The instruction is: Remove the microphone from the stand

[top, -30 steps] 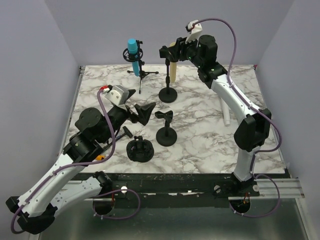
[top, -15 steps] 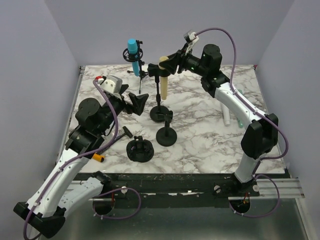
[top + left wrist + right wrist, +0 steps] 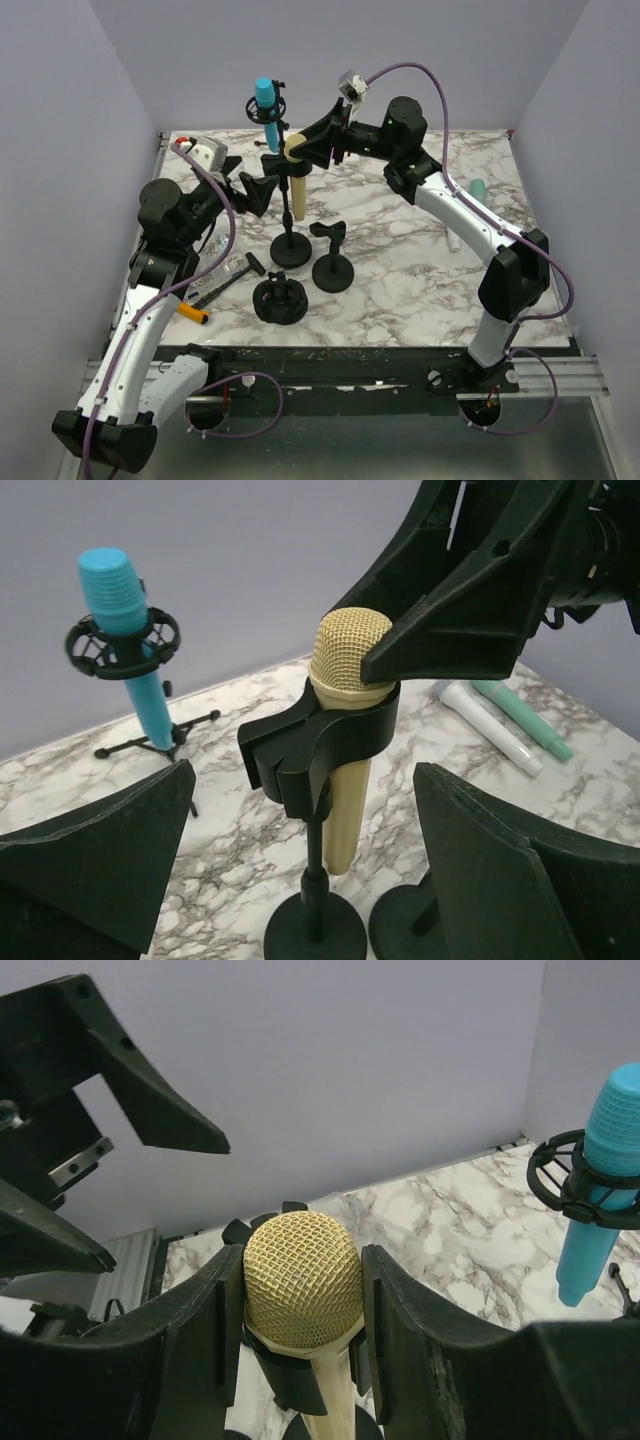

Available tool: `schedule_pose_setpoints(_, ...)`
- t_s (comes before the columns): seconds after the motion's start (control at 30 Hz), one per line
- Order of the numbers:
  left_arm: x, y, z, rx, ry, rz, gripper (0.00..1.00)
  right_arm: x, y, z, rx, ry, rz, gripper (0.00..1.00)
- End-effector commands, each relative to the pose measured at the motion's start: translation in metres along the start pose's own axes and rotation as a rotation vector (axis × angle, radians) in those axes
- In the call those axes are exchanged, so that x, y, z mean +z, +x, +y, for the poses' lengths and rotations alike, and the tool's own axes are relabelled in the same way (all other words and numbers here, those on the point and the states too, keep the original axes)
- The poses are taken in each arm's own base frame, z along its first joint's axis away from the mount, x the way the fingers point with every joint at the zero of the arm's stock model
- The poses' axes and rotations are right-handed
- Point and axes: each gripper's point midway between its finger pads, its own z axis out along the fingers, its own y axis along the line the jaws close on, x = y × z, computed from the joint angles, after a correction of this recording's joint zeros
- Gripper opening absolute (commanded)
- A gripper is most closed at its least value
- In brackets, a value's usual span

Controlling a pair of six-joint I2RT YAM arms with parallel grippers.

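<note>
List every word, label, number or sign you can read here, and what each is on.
None can be read. The gold microphone, its clip, the blue microphone, and the white microphone and green microphone lying on the table show no print in any view.

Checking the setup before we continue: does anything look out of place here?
A white microphone and a green microphone lie loose on the table, side by side at the right, off any stand. The gold microphone sits in its clip.
</note>
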Motion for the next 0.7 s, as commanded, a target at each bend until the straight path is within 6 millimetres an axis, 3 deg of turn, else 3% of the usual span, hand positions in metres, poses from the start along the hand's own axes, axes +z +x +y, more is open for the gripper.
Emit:
schedule_pose_setpoints(0.0, 0.006, 0.001, -0.029, -0.029, 0.324, 0.016, 0.92, -0.003, -0.011, 0.014, -0.070, -0.089, -0.022, 0.01)
schedule_pose_setpoints(0.13, 0.006, 0.006, -0.033, -0.057, 0.467, 0.053, 0.94, -0.005, 0.002, 0.013, -0.073, -0.093, 0.009, 0.01)
schedule_pose_setpoints(0.3, 0.006, 0.011, -0.022, -0.056, 0.494, 0.054, 0.95, -0.005, 0.018, 0.010, -0.056, -0.097, 0.051, 0.01)
schedule_pose_setpoints(0.67, 0.029, 0.030, 0.001, -0.088, 0.446, 0.145, 0.99, -0.008, 0.019, 0.014, -0.064, -0.105, 0.052, 0.01)
